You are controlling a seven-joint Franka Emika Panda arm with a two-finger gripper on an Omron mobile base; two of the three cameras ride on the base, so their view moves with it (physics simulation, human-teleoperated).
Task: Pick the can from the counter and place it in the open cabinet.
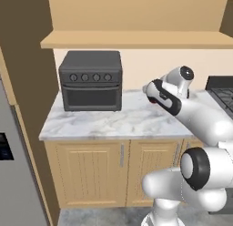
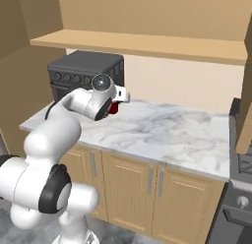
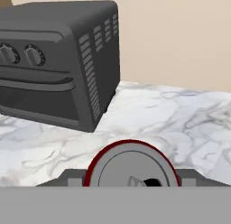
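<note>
The can point(image 3: 131, 166) is being held tight in the closed gripper point(image 3: 131, 184) at the bottom middle of the hand view, over the counter point(image 3: 180, 114), and it could be dropped if it is swung fast toward the cabinet point(image 1: 136, 38).

The gripper point(image 1: 152, 98) holds the red can point(image 1: 152, 100) above the marble counter point(image 1: 100, 122), right of the toaster oven point(image 1: 91, 80).
</note>
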